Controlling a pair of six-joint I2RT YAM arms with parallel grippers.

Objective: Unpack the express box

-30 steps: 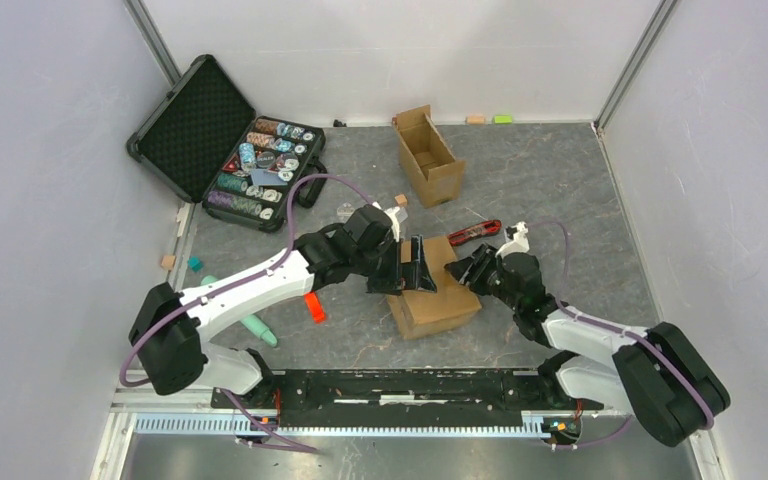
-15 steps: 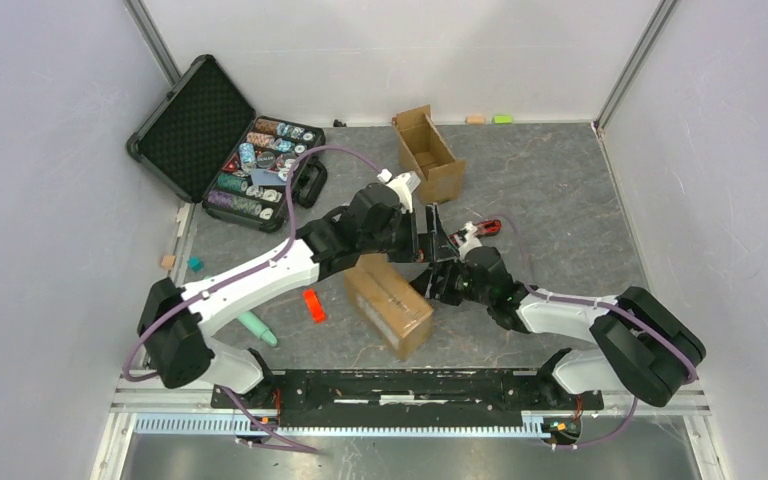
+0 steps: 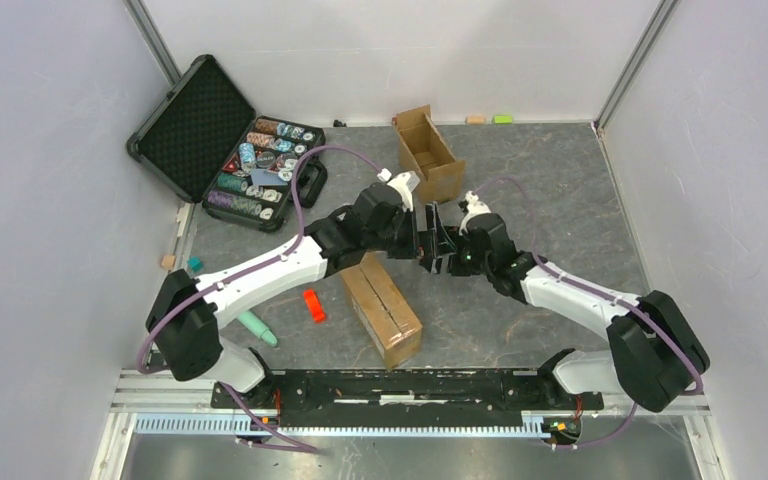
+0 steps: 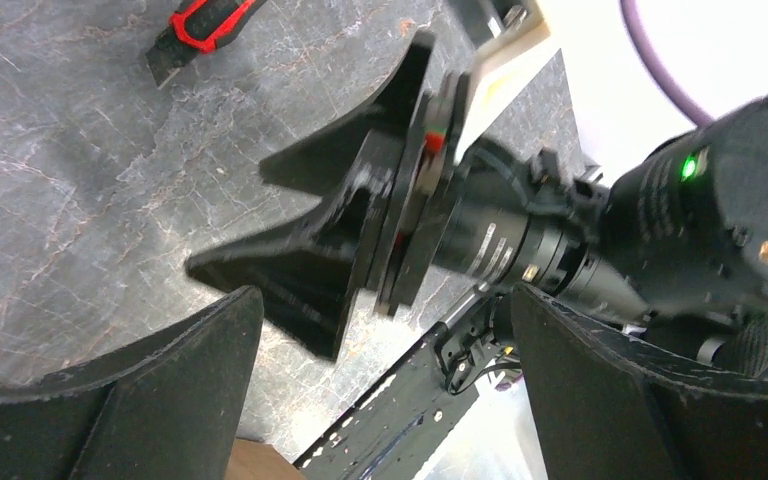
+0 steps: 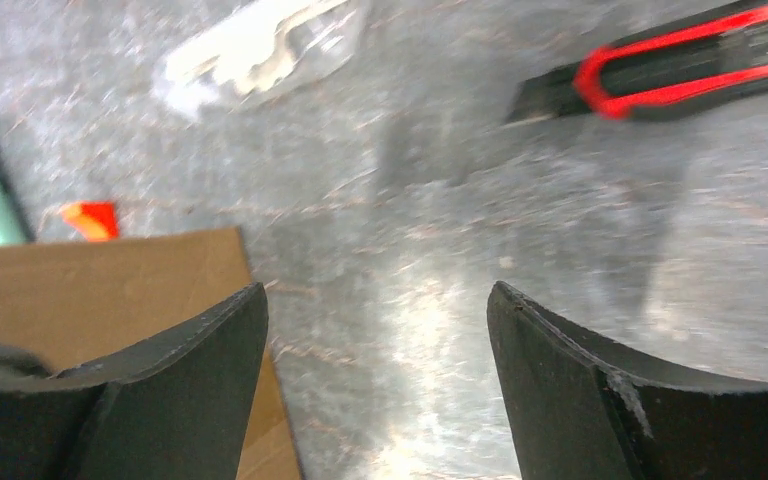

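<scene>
At the middle of the bench, both grippers are empty and nearly nose to nose.

We see the left gripper (image 4: 385, 300) spread wide with nothing between its fingers, and the right gripper (image 5: 375, 290) just as wide and just as empty; the left wrist view shows the right one's fingers close in front. The express box (image 3: 382, 308) lies shut toward the near edge, just in front of the two wrists, taped seam up (we cannot make out the label). The red utility knife (image 5: 680, 75) lies on the bench beyond the right gripper, not picked up. We judge the crowding to be the main risk: if either arm reaches for knife or box, fingers could knock together or catch a purple cable (image 3: 305, 185). A skewed grip on the knife could also let it slip.
</scene>
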